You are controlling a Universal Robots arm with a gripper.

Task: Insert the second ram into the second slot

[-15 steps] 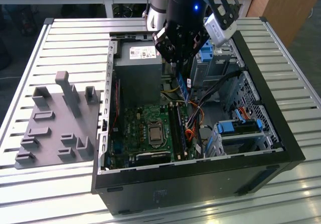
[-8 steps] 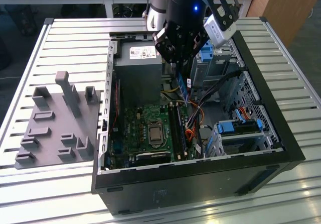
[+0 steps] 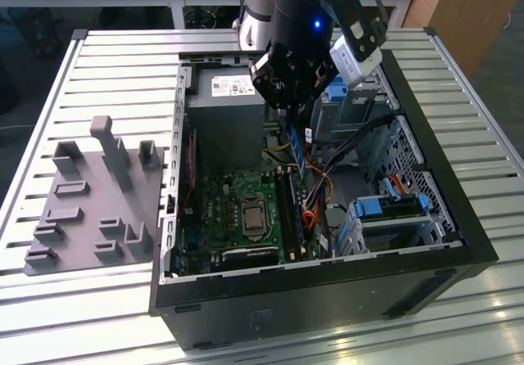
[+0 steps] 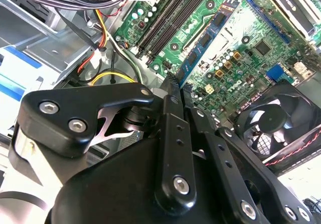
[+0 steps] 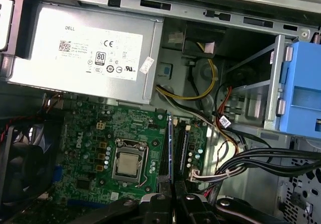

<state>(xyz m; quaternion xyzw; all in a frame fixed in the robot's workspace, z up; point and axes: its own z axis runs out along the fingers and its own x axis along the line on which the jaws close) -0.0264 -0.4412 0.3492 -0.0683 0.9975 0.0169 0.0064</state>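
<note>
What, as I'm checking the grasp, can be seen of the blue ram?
The ram is a thin, flat, long blue circuit stick with black chips along one face. The gripper clamps it between its fingers, and it juts from them toward the green motherboard. In the first wrist view it shows edge-on, in line with the black slots beside the processor socket. Whether it touches a slot cannot be told.

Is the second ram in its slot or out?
Out. The gripper is shut on the second ram, holding it raised above the memory slots, not seated.
</note>
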